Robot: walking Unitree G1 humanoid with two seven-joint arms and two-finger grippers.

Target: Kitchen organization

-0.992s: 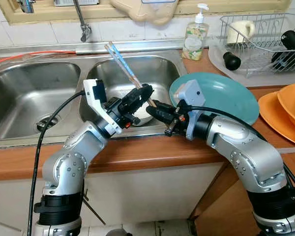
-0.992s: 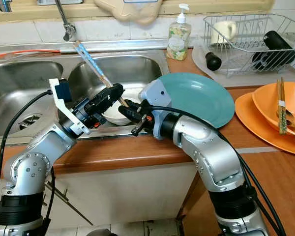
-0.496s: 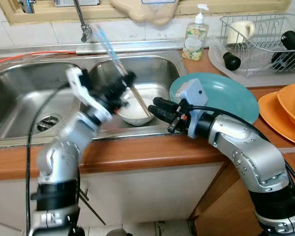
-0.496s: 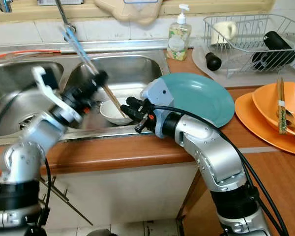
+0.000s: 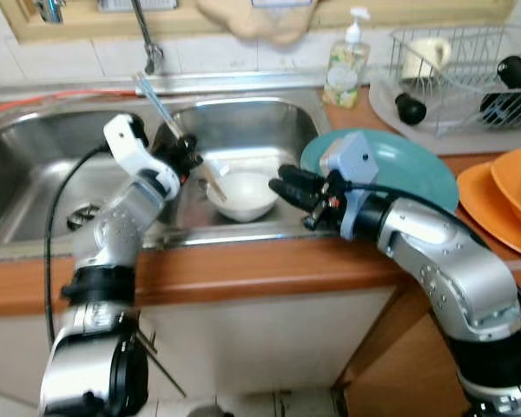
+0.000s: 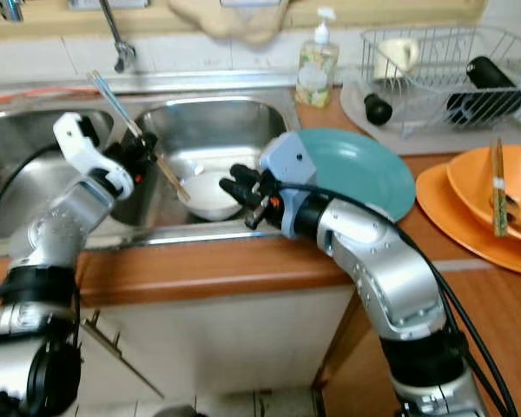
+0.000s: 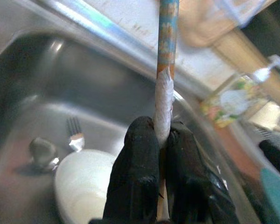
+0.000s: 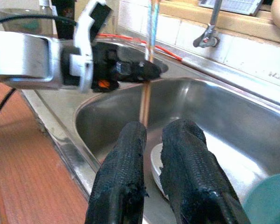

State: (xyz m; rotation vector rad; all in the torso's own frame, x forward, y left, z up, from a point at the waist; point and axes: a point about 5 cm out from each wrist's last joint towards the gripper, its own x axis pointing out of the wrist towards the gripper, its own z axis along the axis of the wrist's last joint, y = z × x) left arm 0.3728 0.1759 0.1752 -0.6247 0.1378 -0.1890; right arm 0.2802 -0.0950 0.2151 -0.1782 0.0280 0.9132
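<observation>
While the left gripper [image 5: 184, 155] pinched the chopsticks [image 5: 175, 132], they slanted toward the upper left; the right gripper [image 5: 286, 184] fingers [image 8: 119, 182] stayed narrow, empty.

1. The left silver arm reached over the counter's front edge, its black two-fingered left gripper [image 7: 159, 140] pinched tight on something thin.
2. The right silver arm bent inward, its right gripper [image 8: 150, 140] with fingers nearly together, empty.
</observation>
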